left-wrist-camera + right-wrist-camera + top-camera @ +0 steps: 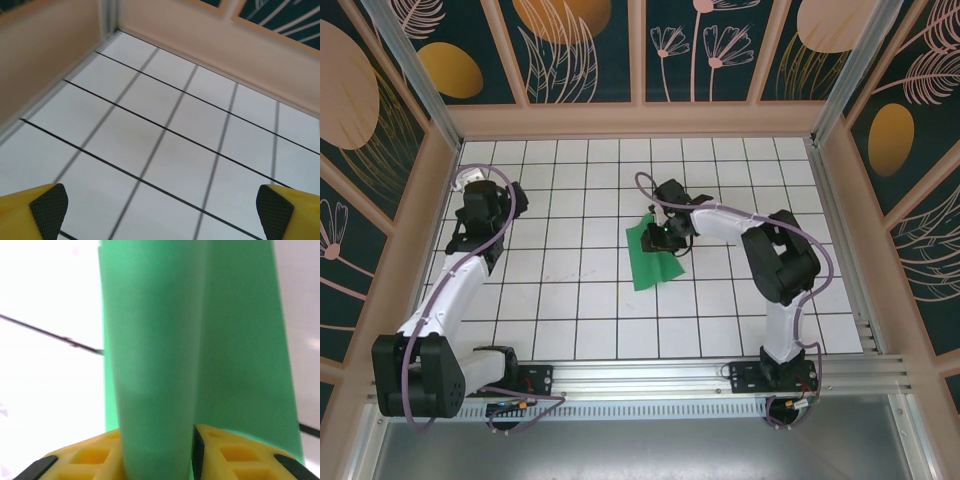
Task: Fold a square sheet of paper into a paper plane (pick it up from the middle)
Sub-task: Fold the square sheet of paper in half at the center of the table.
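Surface: white grid-tiled surface (580, 300), walled in by tan frames and dark leaf-patterned panels (580, 50).
Right gripper: the right gripper (157, 457) pinches a raised ridge of the square sheet of paper (155, 355). Its yellow fingers (90, 460) press against both sides of the ridge.
Paper and gripper: from above, the green sheet (655, 262) lies near the middle of the surface. Its far end sits under the right gripper (667, 235), and the rest spreads flat toward the near edge.
Left gripper: the left gripper (160, 210) is spread wide, its black pads (49, 207) at the two lower corners of its wrist view, over bare tiles. It sits at the far left (472, 182), well apart from the sheet.
Views: the right wrist view shows the ridge standing between the fingers, which the top view hides beneath the gripper. The top view gives the sheet's outline, a narrow slanted shape.
Count: one green sheet, two arms, two grippers.
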`<act>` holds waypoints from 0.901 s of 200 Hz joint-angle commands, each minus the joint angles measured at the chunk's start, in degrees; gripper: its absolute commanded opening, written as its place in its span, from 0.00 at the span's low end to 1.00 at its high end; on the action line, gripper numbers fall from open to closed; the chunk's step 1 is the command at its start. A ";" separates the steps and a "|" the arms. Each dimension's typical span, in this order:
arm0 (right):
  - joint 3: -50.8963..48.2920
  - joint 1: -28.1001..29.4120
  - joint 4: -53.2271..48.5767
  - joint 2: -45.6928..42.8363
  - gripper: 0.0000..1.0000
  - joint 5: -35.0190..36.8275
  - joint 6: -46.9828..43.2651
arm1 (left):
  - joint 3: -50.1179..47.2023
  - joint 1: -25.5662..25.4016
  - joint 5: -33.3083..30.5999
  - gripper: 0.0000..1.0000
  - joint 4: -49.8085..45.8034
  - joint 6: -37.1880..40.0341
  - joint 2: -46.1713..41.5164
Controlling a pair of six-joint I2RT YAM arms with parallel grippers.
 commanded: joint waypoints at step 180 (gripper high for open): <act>-6.37 -10.77 8.16 -0.63 0.64 -5.37 4.43 | -6.22 -9.11 36.58 0.99 16.01 -25.17 14.65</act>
